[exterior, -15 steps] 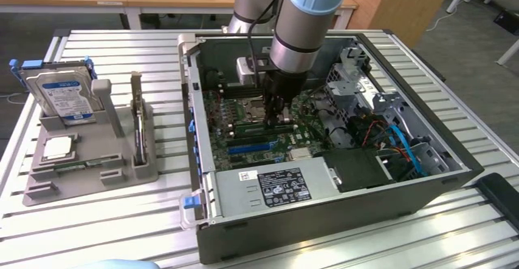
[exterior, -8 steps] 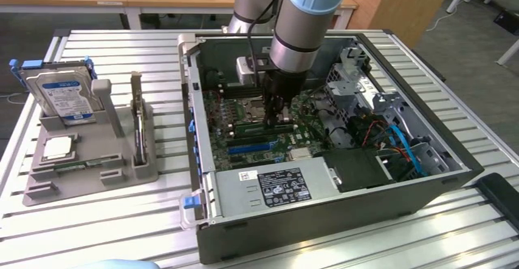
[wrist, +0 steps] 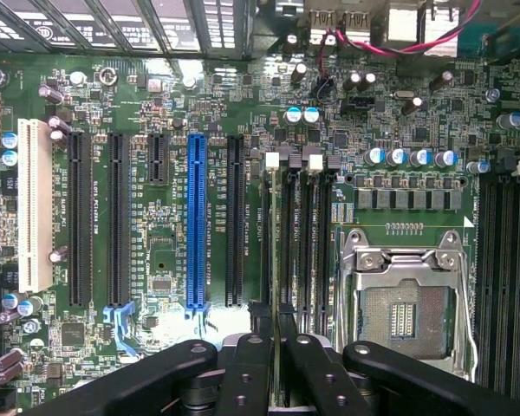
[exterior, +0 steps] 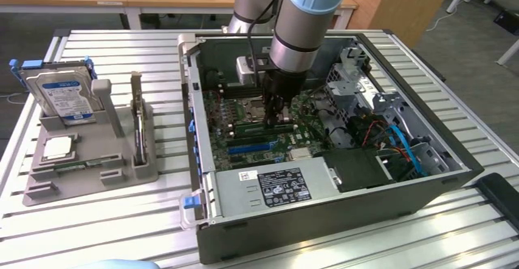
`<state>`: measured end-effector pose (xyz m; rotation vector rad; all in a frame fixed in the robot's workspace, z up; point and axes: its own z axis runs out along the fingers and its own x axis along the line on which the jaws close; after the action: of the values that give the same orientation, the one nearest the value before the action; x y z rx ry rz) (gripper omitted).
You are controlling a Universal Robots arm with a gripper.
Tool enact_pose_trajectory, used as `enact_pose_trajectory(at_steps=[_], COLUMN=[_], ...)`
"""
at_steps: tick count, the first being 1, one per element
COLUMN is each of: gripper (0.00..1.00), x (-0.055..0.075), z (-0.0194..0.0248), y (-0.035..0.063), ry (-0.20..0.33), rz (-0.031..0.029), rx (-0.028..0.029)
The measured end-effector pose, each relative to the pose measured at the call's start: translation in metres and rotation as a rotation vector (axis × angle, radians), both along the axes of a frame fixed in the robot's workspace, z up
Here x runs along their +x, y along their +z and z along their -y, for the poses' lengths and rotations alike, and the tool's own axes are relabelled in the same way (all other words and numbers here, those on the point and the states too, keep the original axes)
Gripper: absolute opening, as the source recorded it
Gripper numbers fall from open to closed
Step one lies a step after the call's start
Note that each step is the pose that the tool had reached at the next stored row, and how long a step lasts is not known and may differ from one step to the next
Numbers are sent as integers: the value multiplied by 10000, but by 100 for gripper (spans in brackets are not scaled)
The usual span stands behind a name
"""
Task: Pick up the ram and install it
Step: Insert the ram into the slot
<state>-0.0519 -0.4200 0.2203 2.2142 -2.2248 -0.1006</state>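
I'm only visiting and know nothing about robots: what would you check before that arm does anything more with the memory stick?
1. Ram clamped in the gripper: ok.
2. Ram parallel to the memory slots: ok.
3. Slots ahead of it empty: ok.
4. White slot latches open: cannot tell.
5. Ram seated in a slot: cannot tell.
6. Blue cables away from the gripper: ok.

Thin green ram (wrist: pixel 280 364), upright and edge-on, clamped between the fingers (wrist: pixel 243 373) at memory slots (wrist: pixel 305 243)
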Motion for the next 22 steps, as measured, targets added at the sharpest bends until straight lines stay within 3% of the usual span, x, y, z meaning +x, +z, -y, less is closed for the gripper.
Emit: enact_pose_trajectory(at_steps=[22], gripper=[13], x=[0], z=[7], y=[4], ry=[-1], rz=[0], rx=[-41])
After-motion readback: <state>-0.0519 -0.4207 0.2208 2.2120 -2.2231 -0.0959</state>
